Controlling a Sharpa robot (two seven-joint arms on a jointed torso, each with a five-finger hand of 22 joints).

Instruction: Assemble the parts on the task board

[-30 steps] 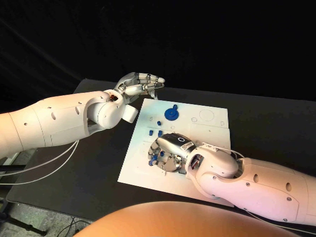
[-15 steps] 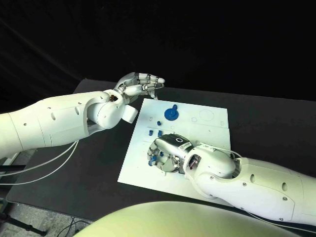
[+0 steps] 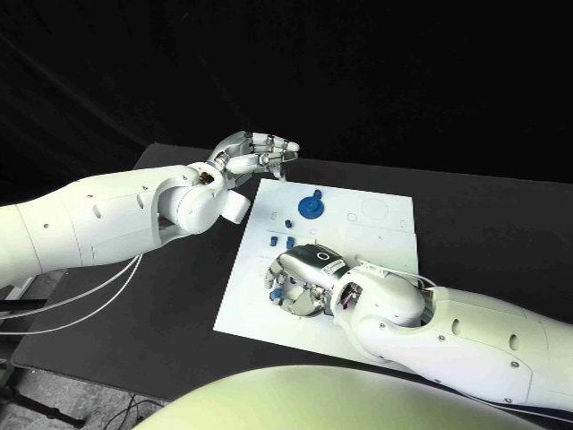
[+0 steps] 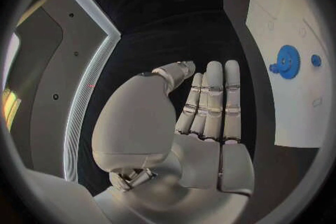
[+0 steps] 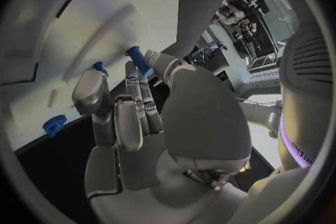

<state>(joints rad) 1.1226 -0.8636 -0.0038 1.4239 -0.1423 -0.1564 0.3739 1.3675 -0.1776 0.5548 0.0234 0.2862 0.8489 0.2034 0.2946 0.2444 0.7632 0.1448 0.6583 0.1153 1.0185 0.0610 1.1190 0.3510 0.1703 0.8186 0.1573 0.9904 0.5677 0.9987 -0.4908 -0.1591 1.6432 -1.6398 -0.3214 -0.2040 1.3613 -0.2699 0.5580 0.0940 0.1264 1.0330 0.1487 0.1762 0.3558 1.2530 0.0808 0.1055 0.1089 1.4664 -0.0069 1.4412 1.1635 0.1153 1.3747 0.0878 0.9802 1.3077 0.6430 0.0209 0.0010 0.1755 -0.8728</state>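
No readable writing or brand on anything; task board (image 3: 377, 242) has only faint outlined shapes, no text legible.

Nearest: right hand (image 3: 303, 279) is held well above the near-left part of the board, palm down, fingers (image 5: 137, 102) curled in. R wrist view shows a small blue peg (image 5: 139, 60) right at the fingertips, apparently pinched between thumb and a finger, its end toward the white board surface. Whether it's seated in the board – can't tell. A second blue bit (image 5: 98, 68) peeks beside another fingertip; a blue round part (image 5: 53, 124) lies on the board edge further off to the side. In head view, small blue parts (image 3: 277, 292) show just beside and partly under the hand's left side.

Mid board: a few small blue pegs (image 3: 280, 240) lie just beyond the right hand, apart from it.

Further: blue gear (image 3: 312, 208) w/ a small blue knob next to it, on the board's far-left area. L wrist view shows the same gear (image 4: 285, 59) and small round piece (image 4: 316, 60) side by side on the white plate.

Farthest: left hand (image 3: 253, 154) hovers over the black counter (image 3: 493, 224) at the board's far-left corner, off the board, well apart from the gear. Its fingers (image 4: 213, 102) are straight and together, thumb alongside, nothing held.
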